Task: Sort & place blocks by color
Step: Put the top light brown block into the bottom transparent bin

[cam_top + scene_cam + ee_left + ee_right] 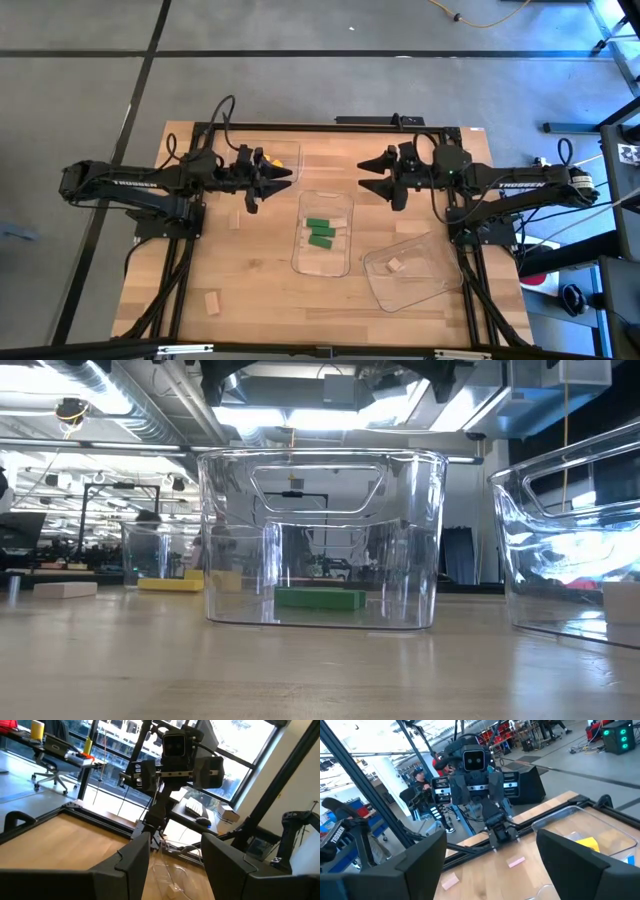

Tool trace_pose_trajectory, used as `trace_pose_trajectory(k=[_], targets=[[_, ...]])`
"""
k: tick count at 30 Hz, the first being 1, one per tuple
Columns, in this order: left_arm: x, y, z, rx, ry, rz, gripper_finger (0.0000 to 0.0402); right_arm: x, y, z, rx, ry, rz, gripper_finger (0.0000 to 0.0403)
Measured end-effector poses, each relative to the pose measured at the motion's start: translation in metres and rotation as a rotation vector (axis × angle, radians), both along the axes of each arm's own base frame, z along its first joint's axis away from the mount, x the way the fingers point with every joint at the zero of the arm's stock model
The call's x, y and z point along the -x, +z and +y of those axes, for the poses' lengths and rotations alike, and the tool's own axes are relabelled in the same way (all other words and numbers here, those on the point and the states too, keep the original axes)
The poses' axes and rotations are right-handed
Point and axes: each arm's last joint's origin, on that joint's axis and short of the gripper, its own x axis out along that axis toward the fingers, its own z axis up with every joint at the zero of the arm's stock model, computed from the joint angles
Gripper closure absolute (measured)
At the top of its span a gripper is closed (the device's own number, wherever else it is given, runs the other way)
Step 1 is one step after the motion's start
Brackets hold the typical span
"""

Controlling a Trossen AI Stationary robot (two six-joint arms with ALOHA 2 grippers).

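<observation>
On the light wooden table [250,300], the nearest small pale tan wooden block [212,303] lies alone by the front left edge, its long axis running front to back. Farther in, another tan cube-like block [395,265] sits inside the tilted clear plastic tray [432,285] on the right. In the middle clear rectangular tray [300,255], 3 oblong green blocks [320,232] lie with their long axes left to right. Yellow blocks [268,158] rest in the far tray. The left gripper [283,178] and the right gripper [372,176] hover there, fingers spread and empty.
</observation>
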Motion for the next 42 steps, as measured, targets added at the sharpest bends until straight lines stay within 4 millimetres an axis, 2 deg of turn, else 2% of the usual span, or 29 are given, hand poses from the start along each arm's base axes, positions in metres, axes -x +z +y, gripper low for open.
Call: trace_pose_trajectory(k=[2, 4, 6, 9, 13, 15, 17, 20, 22, 25, 29, 34, 42], targets=[[0.0, 0.0, 0.0, 0.026, 0.004, 0.003, 0.0233, 0.0, 0.0, 0.0, -0.001, 0.0, 0.001, 0.0092], [-0.001, 0.002, 0.001, 0.13, 0.016, 0.071, 0.0233, 0.0, 0.0, 0.0, -0.002, 0.0, 0.001, 0.0092], [0.001, 0.007, 0.0, 0.232, 0.029, 0.243, 0.0233, 0.0, 0.0, 0.0, -0.002, 0.0, 0.003, 0.0092], [0.011, 0.007, -0.01, 0.341, 0.053, 0.61, 0.0233, 0.0, -0.001, 0.0, -0.003, -0.002, 0.013, 0.0092], [0.022, -0.016, -0.031, 0.505, 0.167, 0.962, 0.0233, 0.0, -0.005, 0.0, -0.006, -0.003, 0.05, 0.0092], [0.021, -0.028, -0.045, 0.581, 0.212, 0.999, 0.0233, 0.0, -0.007, 0.0, -0.008, -0.007, 0.072, 0.0092], [0.026, -0.049, -0.057, 0.63, 0.272, 1.069, 0.0233, 0.0, -0.008, 0.0, -0.008, -0.011, 0.079, 0.0092], [0.028, -0.081, -0.069, 0.723, 0.375, 1.106, 0.0233, 0.0, -0.008, 0.0, -0.008, -0.011, 0.081, 0.0092], [0.037, -0.103, -0.071, 0.777, 0.458, 1.159, 0.0233, 0.0, -0.008, 0.0, -0.008, -0.011, 0.084, 0.0092], [0.052, -0.134, -0.065, 0.857, 0.604, 1.217, 0.0233, 0.0, -0.01, 0.0, -0.009, -0.017, 0.101, 0.0092], [0.07, -0.16, -0.056, 0.949, 0.748, 1.23, 0.0233, 0.0, -0.011, -0.001, -0.028, -0.019, 0.108, 0.0092], [0.072, -0.17, -0.049, 0.971, 0.806, 1.126, 0.0233, 0.0, -0.011, 0.0, -0.034, -0.02, 0.109, 0.0092], [0.069, -0.17, -0.043, 0.962, 0.844, 1.066, 0.0233, 0.0, -0.011, -0.001, -0.033, -0.022, 0.11, 0.0092]])
